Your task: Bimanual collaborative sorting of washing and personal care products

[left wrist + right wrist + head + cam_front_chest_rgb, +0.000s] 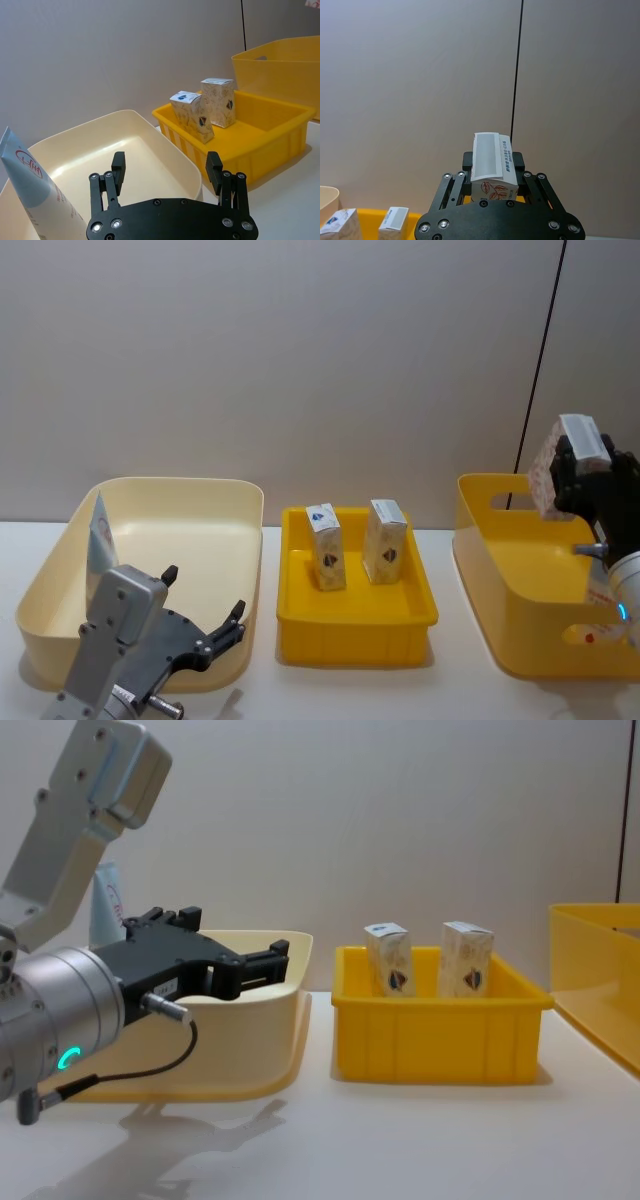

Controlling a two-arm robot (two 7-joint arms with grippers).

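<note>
Right now I see my right gripper raised above the deep yellow bin on the right, clamped on a small white carton with orange-red leaf print. My left gripper hovers spread wide and empty over the near rim of the cream bin, where a pale-blue squeeze tube leans against the left wall. Between the bins, two cartons stand upright in the shallow yellow tray.

The pale-blue tube, just beside the left gripper, bears a red oval logo; its letters are too unclear to read.
</note>
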